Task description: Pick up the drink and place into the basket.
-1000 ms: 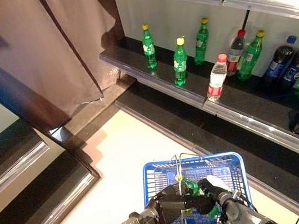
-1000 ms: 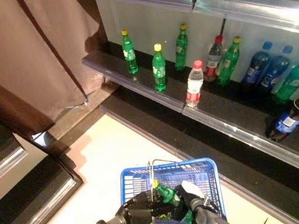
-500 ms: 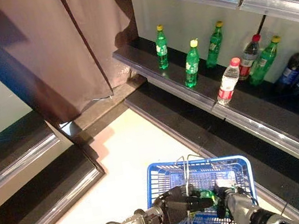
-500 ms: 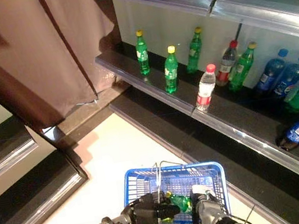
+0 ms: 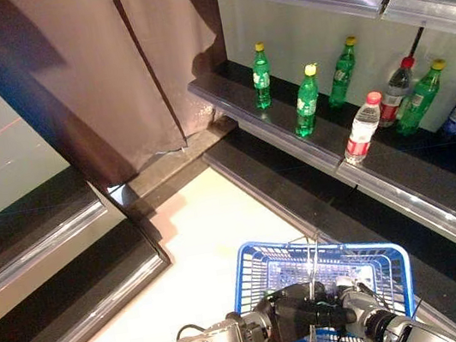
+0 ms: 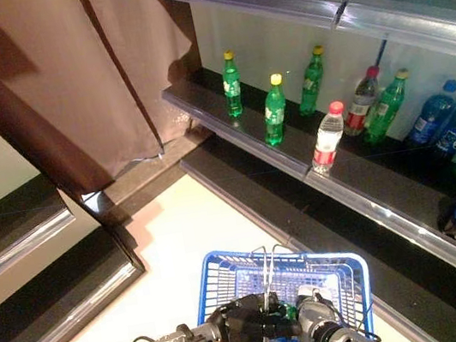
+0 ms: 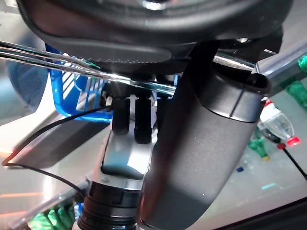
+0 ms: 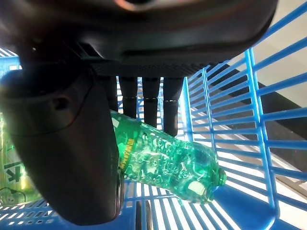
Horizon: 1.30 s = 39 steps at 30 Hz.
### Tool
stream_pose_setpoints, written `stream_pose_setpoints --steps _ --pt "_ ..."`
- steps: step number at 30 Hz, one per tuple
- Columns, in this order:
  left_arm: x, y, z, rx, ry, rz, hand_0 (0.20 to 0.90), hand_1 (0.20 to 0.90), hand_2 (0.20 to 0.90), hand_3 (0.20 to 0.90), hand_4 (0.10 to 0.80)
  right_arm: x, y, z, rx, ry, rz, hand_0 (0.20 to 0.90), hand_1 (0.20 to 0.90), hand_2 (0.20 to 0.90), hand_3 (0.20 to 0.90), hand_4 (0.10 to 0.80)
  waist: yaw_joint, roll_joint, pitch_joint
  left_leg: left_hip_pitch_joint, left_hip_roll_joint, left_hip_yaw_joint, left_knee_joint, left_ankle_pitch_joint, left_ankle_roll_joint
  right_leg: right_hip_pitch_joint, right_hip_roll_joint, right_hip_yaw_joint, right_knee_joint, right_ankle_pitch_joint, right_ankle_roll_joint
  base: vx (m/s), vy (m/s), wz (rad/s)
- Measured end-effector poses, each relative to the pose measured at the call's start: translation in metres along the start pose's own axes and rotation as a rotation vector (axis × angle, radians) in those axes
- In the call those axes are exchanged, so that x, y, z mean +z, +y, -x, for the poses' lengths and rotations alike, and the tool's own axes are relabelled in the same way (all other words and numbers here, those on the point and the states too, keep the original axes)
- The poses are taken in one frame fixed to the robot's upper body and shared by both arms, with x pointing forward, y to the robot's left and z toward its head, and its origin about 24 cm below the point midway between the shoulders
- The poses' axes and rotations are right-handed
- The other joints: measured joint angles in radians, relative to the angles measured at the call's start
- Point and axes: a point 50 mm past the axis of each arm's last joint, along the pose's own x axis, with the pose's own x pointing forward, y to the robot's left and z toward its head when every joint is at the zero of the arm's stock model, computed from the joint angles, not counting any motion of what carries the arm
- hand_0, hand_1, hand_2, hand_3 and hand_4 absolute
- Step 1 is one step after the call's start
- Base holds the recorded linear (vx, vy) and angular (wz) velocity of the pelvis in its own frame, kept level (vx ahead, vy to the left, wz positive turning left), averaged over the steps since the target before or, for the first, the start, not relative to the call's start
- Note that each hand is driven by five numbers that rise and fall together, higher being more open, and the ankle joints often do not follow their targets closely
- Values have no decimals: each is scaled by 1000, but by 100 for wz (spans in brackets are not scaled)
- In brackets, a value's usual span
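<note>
Green bottle (image 8: 168, 163) lowered into basket (image 8: 268, 143); right hand (image 8: 72, 143) fingers clenched round it, left hand's (image 7: 201, 143) on handle (image 7: 72, 64).

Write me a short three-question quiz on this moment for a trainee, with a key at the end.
1. True or false: the green bottle is inside the blue basket.
2. What is the left hand curled round?
A. a bottle on the shelf
B. the basket's wire handle
C. the brown curtain
3. Fill in: the bottle standing nearest the front edge of the shelf, with a red cap and a clear body, is the ____ bottle.

Key:
1. True. The right wrist view shows the right hand holding it within the basket's blue bars.
2. B
3. clear
</note>
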Motion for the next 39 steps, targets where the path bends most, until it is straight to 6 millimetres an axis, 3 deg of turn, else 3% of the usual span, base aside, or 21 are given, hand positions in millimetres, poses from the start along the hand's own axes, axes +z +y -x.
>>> stream_pose_setpoints --steps 6,8,16,23,25,32,39 --pt "0 -2 -2 -3 5 14 300 300 300 200 100 0 1 0 -6 2 -12 300 300 300 200 100 -1 0 0 -6 -2 0 0 1 2 -6 -3 0 2 -1 1 -11 24 1" --pt "0 -3 -2 -8 5 22 300 300 300 200 100 -1 0 0 -14 3 -31 900 900 900 900 800 -4 0 -1 -12 -3 -2 1 3 4 -13 -3 1 6 -1 1 0 0 0" --pt "1 1 2 28 -5 56 300 300 300 200 100 -4 11 -1 9 -42 -193 900 900 900 900 800 -37 -1 0 -11 -2 0 0 3 4 -15 -4 4 10 -2 3 -2 -3 0" --pt "5 20 21 120 -45 94 300 300 300 200 100 -18 21 8 -37 -153 -292 900 900 900 900 800 -60 -8 5 -9 2 13 -2 2 5 -26 -3 26 13 -1 3 -21 -24 -7" --pt "6 25 26 138 -57 106 300 300 300 200 100 -13 20 14 -52 -205 -314 900 900 900 900 800 -74 -16 10 -8 3 15 -3 2 5 -26 -3 27 13 -1 2 -18 -40 -2" --pt "15 40 47 242 -176 171 300 300 300 200 100 11 -4 43 -133 -384 -480 900 900 900 900 800 -107 -39 36 1 12 43 -4 -2 3 -32 -1 55 12 3 0 -44 -49 -12" --pt "13 55 69 353 -299 249 300 300 300 200 100 5 -26 76 -211 -570 -639 900 900 900 900 800 -112 -41 41 4 21 67 -5 -11 -1 -33 1 75 -3 10 -4 -62 -39 -10"
